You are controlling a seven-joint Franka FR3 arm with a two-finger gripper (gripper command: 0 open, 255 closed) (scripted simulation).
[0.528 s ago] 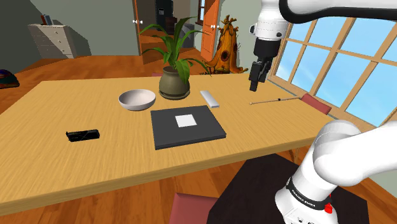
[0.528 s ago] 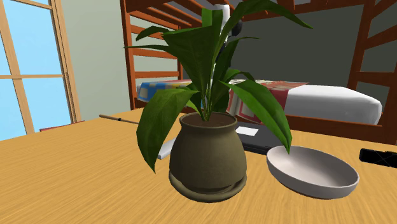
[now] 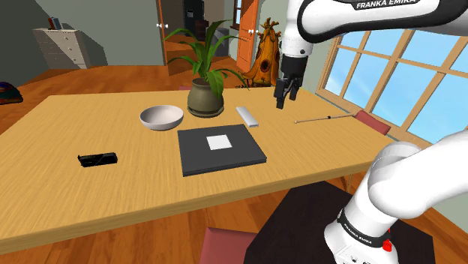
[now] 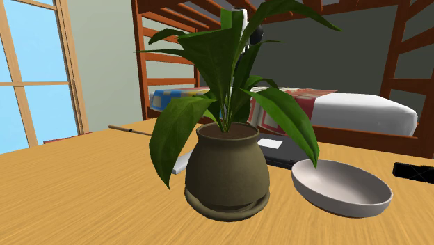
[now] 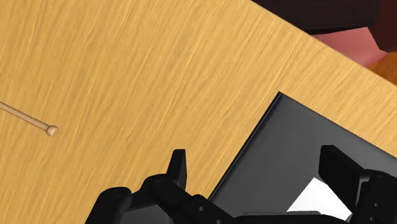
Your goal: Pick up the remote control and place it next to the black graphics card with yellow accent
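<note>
The desk (image 3: 45,202) carries the graphics card (image 3: 98,159) alone toward the shoulder view's near left. It is a small black slab with bare wood all round it, and I judge that this open wood should make a spot beside it easy to reach. Toward the middle lies a dark flat pad (image 3: 221,148) with a white label, roughly square to the desk's edge. Just beyond its far right corner is the remote (image 3: 247,116), a pale narrow bar lying flat, apart from the pad and just right of the plant pot (image 3: 205,98). Its long axis runs near to far, so a grip across its short width looks the natural one. A white bowl (image 3: 161,117) sits left of the pot, well apart from the remote. A thin wooden stick (image 3: 322,118) lies further right.

The gripper (image 3: 283,96) hangs in the air above the desk, right of the remote and between it and the stick, pointing down. In the wrist view its fingers (image 5: 180,167) stand spread with nothing between them, the pad's edge and bare wood beneath. Raised and spread like this, it reads as an approach: nothing is held and the remote lies untouched. The next move, I judge, calls for going left and down over the remote, minding the leaves (image 3: 196,49) that spread close by. Beyond the desk are a window (image 3: 390,52) on the right and a grey dresser (image 3: 64,46) far left.
</note>
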